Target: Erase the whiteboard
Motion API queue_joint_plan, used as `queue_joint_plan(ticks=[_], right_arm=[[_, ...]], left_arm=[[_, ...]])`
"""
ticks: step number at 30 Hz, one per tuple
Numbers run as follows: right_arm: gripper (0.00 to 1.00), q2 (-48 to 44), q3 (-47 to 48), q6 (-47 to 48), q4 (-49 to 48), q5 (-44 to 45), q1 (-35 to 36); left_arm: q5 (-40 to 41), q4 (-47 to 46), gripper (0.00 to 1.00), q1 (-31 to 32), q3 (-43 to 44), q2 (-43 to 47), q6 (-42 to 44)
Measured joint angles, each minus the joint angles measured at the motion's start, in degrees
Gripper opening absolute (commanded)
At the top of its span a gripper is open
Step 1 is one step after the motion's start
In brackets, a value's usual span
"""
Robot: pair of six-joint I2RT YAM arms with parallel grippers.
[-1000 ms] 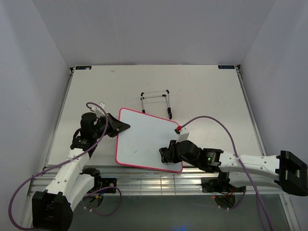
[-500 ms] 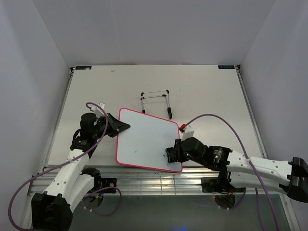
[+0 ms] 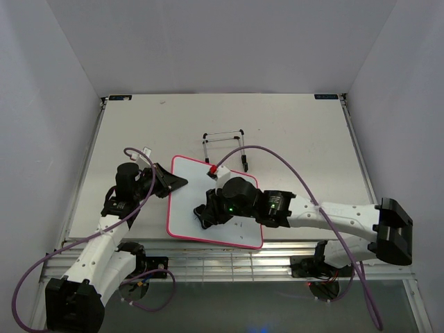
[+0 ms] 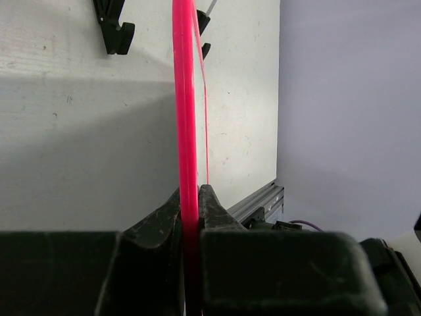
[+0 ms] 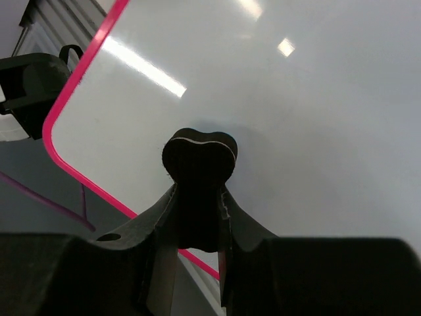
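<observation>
The whiteboard [image 3: 187, 194], white with a pink-red frame, is held up at a slant near the table's front edge. A few small black marks show on its lower right part [image 3: 239, 225]. My left gripper [image 3: 175, 182] is shut on the board's upper left edge; in the left wrist view the pink frame [image 4: 186, 99] runs up from between the jaws. My right gripper [image 3: 203, 216] is shut on the black bone-shaped eraser [image 5: 199, 158] and presses it on the board's lower left part [image 5: 276, 112].
A thin wire easel stand [image 3: 225, 147] stands just behind the board. The table's front rail [image 3: 208, 260] runs close below the board. A purple cable [image 3: 291, 173] arcs over the board's right side.
My right gripper has swept the eraser leftward across the board, from the lower right corner to the lower left part. The left gripper and the board have stayed put.
</observation>
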State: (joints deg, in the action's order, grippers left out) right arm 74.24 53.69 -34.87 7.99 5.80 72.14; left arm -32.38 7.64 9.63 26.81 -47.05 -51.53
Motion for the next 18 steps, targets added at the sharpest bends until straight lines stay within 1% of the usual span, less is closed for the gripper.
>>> queue_joint_plan(ticks=[6,13,18], right_arm=[[0.08,6.49,7.39,3.21,0.66,-0.50,1.75],[0.08,10.01,8.13,3.80,0.79,0.17,2.25],[0.08,10.10,8.11,3.61,0.74,1.14,2.40]], left_arm=[[0.02,-0.31,0.00,0.26,0.00,-0.13,0.00],[0.00,-0.42,0.00,0.26,-0.13,-0.35,-0.17],[0.02,-0.37,0.00,0.22,-0.13,-0.57,-0.35]])
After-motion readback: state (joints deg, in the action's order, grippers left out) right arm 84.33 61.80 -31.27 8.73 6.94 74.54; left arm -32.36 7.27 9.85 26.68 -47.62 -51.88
